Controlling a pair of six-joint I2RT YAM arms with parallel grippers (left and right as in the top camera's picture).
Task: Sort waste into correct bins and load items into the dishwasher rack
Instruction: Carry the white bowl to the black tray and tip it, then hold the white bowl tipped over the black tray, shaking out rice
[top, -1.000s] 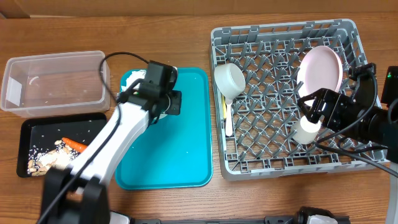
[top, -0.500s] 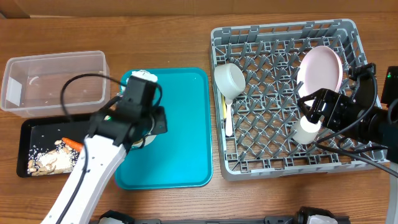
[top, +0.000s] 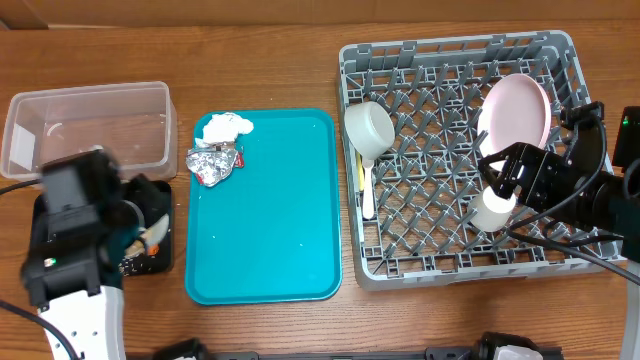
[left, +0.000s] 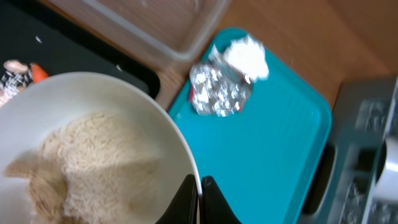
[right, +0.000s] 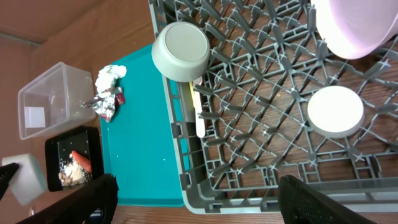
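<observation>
Over the black tray (left: 68, 43), at the left of the surface (top: 300, 60), the left gripper (left: 198, 200) is pinched tight on the rim of a bowl (left: 124, 106). From overhead the arm hides most of that bowl. The left wrist view shows it holding a heap of beige scraps (left: 87, 174), with a carrot piece (left: 38, 71) on the black tray below. The tub (top: 85, 130) sits just behind that tray. The foil (top: 213, 163) and napkin (top: 225, 127) lie touching at the teal tray's (top: 290, 230) far left corner.

The right gripper (right: 198, 186) hangs over the rack (top: 400, 262). Its wrist view shows the fingers spread wide and holding nothing, which the overhead view leaves unclear. The cup (right: 336, 111) sits among the pegs beneath it. The plate (right: 351, 25) leans in the rack's far right corner. The other bowl (right: 181, 51) and the spoon (right: 198, 115) rest along the rack's left wall.
</observation>
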